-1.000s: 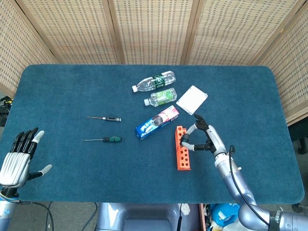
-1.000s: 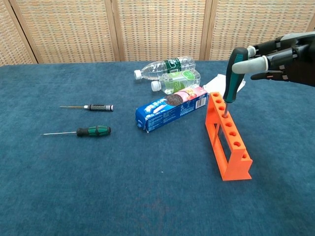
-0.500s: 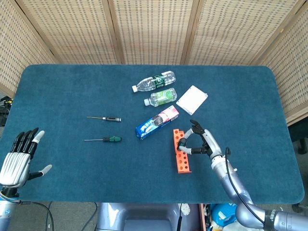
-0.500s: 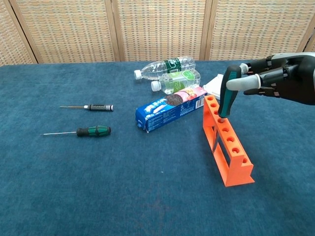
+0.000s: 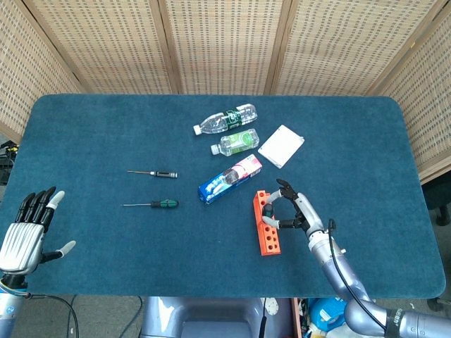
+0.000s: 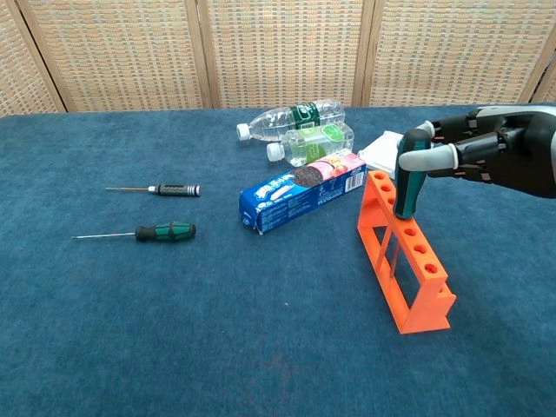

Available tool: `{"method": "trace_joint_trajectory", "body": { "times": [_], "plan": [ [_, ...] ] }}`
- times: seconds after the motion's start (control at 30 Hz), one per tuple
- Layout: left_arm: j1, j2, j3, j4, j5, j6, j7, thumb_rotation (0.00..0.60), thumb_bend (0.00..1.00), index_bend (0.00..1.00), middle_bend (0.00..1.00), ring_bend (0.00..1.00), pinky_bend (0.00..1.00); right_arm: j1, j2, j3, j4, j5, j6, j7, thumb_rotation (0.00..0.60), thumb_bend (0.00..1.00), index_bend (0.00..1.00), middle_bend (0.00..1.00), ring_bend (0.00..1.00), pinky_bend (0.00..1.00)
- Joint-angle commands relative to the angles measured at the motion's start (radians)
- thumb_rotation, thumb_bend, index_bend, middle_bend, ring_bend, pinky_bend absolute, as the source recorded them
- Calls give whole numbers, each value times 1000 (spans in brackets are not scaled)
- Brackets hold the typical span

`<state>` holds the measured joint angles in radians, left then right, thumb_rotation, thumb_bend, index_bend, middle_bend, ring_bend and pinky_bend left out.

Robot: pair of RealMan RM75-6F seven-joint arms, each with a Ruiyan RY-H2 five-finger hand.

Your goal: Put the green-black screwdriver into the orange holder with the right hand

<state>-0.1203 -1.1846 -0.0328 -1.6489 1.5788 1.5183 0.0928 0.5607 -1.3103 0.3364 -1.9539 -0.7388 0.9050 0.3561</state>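
Note:
The green-black screwdriver (image 6: 407,186) stands upright with its shaft down in a hole near the middle of the orange holder (image 6: 415,287). My right hand (image 6: 495,161) grips its handle, thumb across the near side. From the head view, the right hand (image 5: 292,211) curls beside the orange holder (image 5: 269,239), and the screwdriver (image 5: 268,209) shows only as a dark spot there. My left hand (image 5: 28,232) hovers at the near left table edge, fingers spread and empty.
A second green-black screwdriver (image 6: 156,232) and a black-handled one (image 6: 165,188) lie at the left. A blue cookie box (image 6: 302,200), two plastic bottles (image 6: 291,117) (image 6: 313,142) and a white box (image 5: 281,146) sit just behind the holder.
My right hand has lowered the screwdriver from above the holder into a hole. The holder has shifted and turned slightly on the cloth.

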Motion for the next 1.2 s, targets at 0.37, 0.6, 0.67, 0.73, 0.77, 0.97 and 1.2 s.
{"method": "trace_joint_trajectory", "body": {
  "times": [0.37, 0.6, 0.67, 0.73, 0.77, 0.97, 1.2],
  "plan": [
    [0, 0, 0, -2, 2, 2, 0, 600, 0, 0, 0, 0, 0, -34, 36, 15, -27, -63, 15, 22, 600, 196, 306, 0, 0, 0],
    [1, 5, -1, -5, 0, 4, -5, 600, 0, 0, 0, 0, 0, -73, 109, 2, -34, -177, 33, 9, 600, 196, 267, 0, 0, 0],
    [1, 8, -1, -7, 0, 4, -5, 600, 0, 0, 0, 0, 0, -87, 136, -15, -27, -224, 38, -6, 600, 196, 256, 0, 0, 0],
    [3, 13, -1, -12, -5, 3, 0, 600, 0, 0, 0, 0, 0, -113, 174, -42, -12, -294, 49, -20, 600, 196, 252, 0, 0, 0],
    [3, 16, -1, -16, -8, 1, -1, 600, 0, 0, 0, 0, 0, -125, 187, -52, -4, -322, 57, -20, 600, 196, 252, 0, 0, 0],
    [4, 31, 0, -27, -23, -12, 1, 600, 0, 0, 0, 0, 0, -226, 236, -120, 74, -498, 199, -36, 600, 196, 236, 0, 0, 0],
    [0, 51, 9, -49, -53, -52, 33, 600, 0, 0, 0, 0, 0, -331, 210, -202, 192, -613, 388, -174, 600, 196, 223, 0, 0, 0]
  ]
}}
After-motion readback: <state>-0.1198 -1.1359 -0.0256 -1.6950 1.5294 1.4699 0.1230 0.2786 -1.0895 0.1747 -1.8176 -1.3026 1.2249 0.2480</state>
